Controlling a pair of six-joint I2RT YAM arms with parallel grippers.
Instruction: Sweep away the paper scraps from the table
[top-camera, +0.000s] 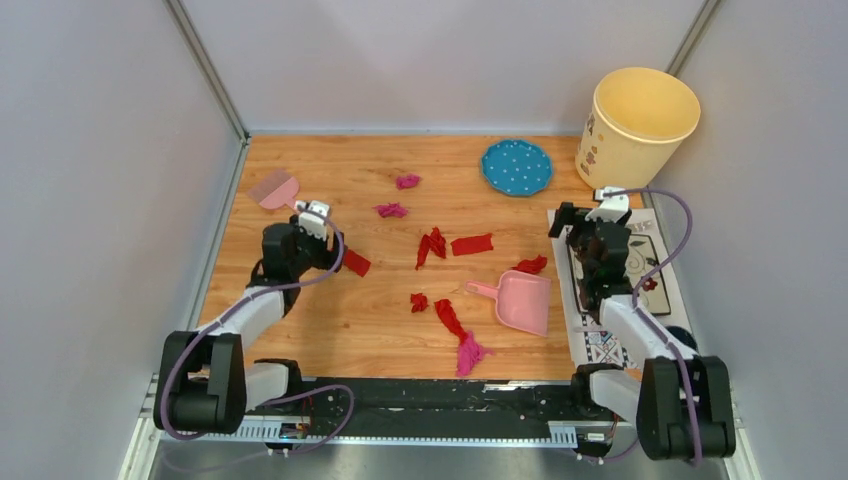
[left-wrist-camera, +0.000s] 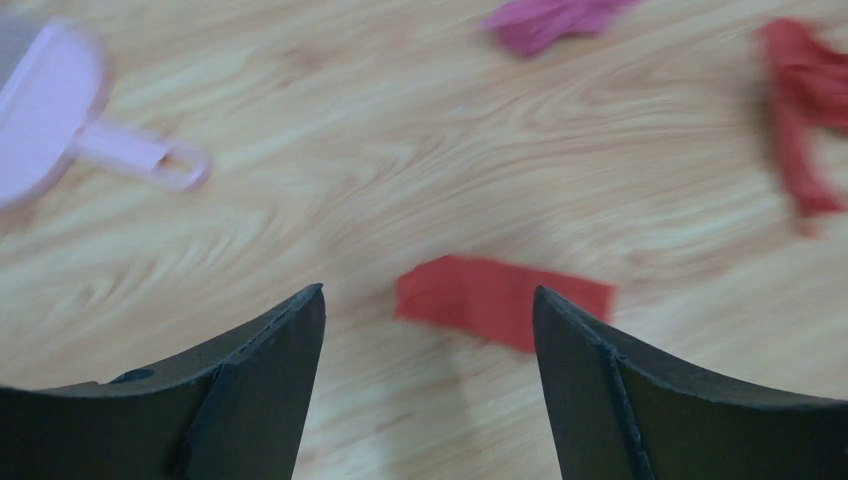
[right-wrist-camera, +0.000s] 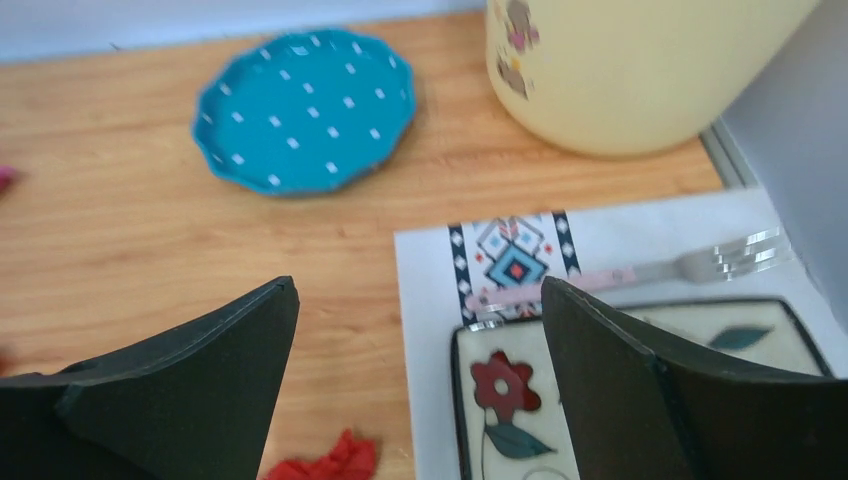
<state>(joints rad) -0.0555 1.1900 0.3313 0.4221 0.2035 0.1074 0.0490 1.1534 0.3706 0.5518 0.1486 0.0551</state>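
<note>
Paper scraps (top-camera: 435, 245) lie scattered mid desk (top-camera: 350, 335), none gathered yet; the dustpan (top-camera: 527, 302) sits among them and the brush (top-camera: 272, 189) is far left. Left end effector (left-wrist-camera: 428, 298) is released and empty, over one red scrap near the brush -- probably going for the brush. Right end effector (right-wrist-camera: 420, 290) is also released, over the placemat (right-wrist-camera: 620, 235) edge.

1 table (top-camera: 370, 335), orange-brown wood-grain planks, centre.
1 rear wall (top-camera: 440, 60), plain pale grey, 12 o'clock.
1 left wall (top-camera: 90, 200), same grey, 9 o'clock.
1 right wall (top-camera: 780, 200), same grey, 3 o'clock.
2 corner posts, metal, 11 o'clock (top-camera: 205, 65) and 1 o'clock (top-camera: 692, 35).
1 metal rail (top-camera: 430, 462), near edge, 6 o'clock.
Light: even, soft; shadows faint.
</note>
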